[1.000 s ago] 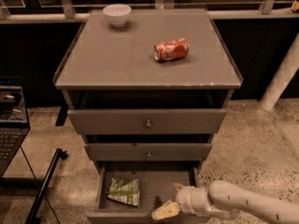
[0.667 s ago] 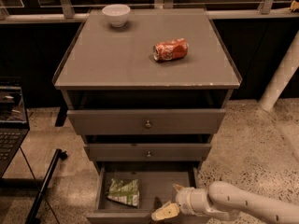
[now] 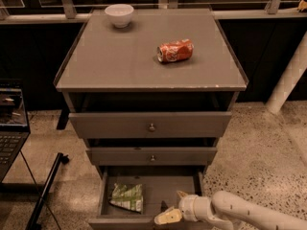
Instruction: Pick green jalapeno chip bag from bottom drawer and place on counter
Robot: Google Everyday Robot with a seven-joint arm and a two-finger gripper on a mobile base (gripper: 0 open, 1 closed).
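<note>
Little has shifted in the last second: the gripper (image 3: 171, 207) still hangs over the right half of the open bottom drawer (image 3: 102, 195), fingers spread and empty, while the green jalapeno chip bag (image 3: 127, 198) lies untouched in the left half, so the grasp is yet to come. The counter (image 3: 120, 66) above holds an orange-red can (image 3: 175, 50) and a white bowl (image 3: 119, 14); no lettering on bag or can is readable

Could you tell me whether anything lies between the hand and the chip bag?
Nothing visible does: the hand hovers at the right front of the bottom drawer, bare drawer floor between it and the green jalapeno chip bag.
</note>
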